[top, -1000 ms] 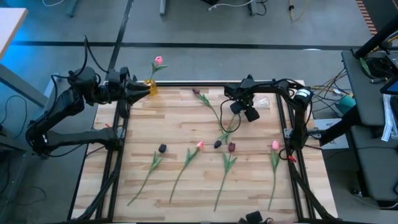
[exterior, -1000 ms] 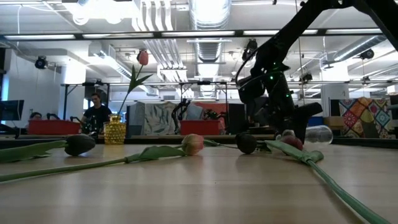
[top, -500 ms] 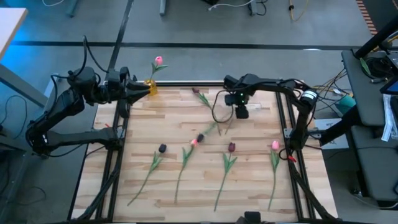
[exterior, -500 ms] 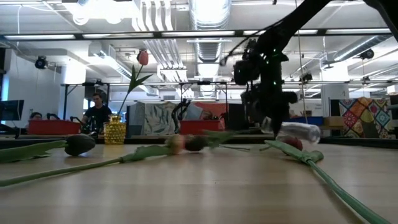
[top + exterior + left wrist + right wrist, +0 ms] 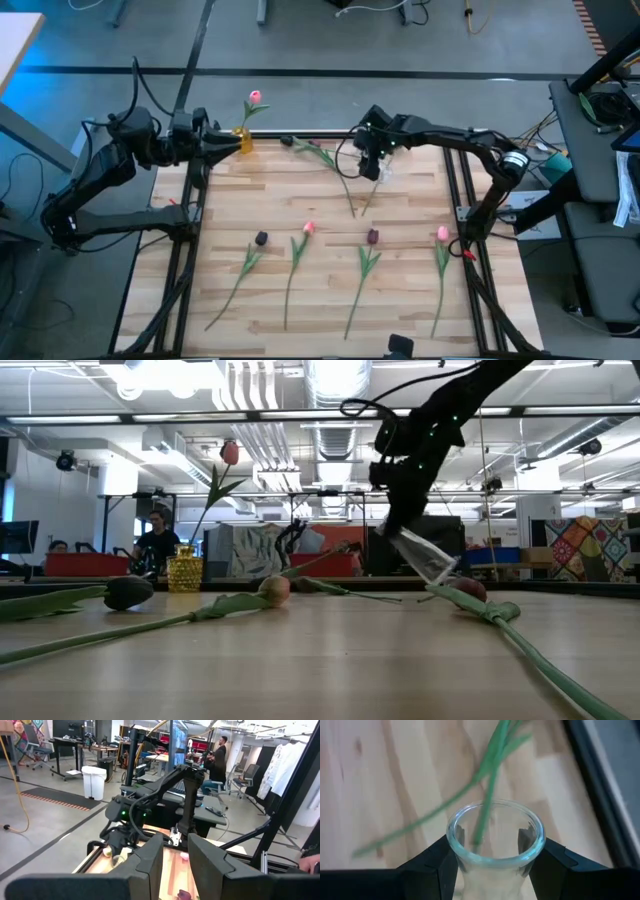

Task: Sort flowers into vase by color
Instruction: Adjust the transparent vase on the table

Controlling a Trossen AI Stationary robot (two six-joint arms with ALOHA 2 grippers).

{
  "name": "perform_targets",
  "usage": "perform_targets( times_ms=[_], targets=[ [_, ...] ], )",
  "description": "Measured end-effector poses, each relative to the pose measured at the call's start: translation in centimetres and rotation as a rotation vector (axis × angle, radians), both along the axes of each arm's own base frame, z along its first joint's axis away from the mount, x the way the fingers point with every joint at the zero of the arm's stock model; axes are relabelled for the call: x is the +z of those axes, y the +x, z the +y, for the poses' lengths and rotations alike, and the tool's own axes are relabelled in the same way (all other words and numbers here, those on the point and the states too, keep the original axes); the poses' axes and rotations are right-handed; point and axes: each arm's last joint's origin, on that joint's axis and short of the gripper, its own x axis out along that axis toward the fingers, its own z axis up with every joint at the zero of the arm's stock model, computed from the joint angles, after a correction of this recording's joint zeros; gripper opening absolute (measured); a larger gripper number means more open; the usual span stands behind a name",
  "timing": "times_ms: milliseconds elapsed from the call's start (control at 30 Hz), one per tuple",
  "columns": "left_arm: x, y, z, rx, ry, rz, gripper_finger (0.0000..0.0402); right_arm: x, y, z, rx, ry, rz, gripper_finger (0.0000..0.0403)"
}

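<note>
Right gripper (image 5: pixel 490 865), jaws pinching a clear glass vase (image 5: pixel 494 837), held tilted above the tabletop (image 5: pixel 400 300) near 1 o'clock. A green stem (image 5: pixel 482 817) reaches into the vase mouth; its dark tulip (image 5: pixel 287 141) lies out toward 11 o'clock.

Left gripper (image 5: pixel 222 144) at 10 o'clock, partly open and empty, held high above the table; a yellow vase (image 5: pixel 242 138) that holds 1 pink tulip (image 5: pixel 254 97) stands on the table by itself.

4 loose tulips (image 5: pixel 371 238) lie along 6 o'clock.

Risk: the stem sits shallow in a tilted vase; any swing could let it slide out, or the glass could slip in the jaws.

Only the right wrist view shows the stem inside the rim. The low view shows the vase's tilt and height.
</note>
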Motion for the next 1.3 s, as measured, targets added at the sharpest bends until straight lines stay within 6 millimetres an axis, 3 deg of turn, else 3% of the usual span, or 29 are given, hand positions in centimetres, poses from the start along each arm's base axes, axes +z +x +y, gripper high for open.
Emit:
perform_targets(
  times_ms=[367, 533, 733, 1000, 1167, 1300],
  targets=[
    [0.2, -0.5, -0.3, 0.000, 0.000, -0.020, 0.0077, -0.3, -1.2, 0.9, -0.182, -0.031, -0.257, 0.0183],
    [0.2, -0.6, -0.3, 0.000, -0.021, -0.028, 0.0077, 0.0, -3.5, 2.3, -0.310, -0.093, -0.329, 0.0183],
    [0.4, -0.7, -0.3, 0.000, -0.039, -0.050, 0.0077, 0.8, -7.5, 4.3, -0.541, -0.249, -0.394, 0.0183],
    [1.0, -0.7, -0.3, -0.001, -0.022, -0.100, 0.0077, -1.7, -12.3, 6.7, -0.788, -0.447, -0.526, 0.0183],
    [1.0, -0.7, -0.3, -0.002, -0.033, -0.106, 0.0077, -3.9, -14.0, 7.4, -0.916, -0.552, -0.559, 0.0183],
    [1.0, -0.7, -0.3, -0.002, -0.043, -0.107, 0.0077, -6.3, -15.2, 7.8, -0.994, -0.534, -0.614, 0.0183]
  ],
)
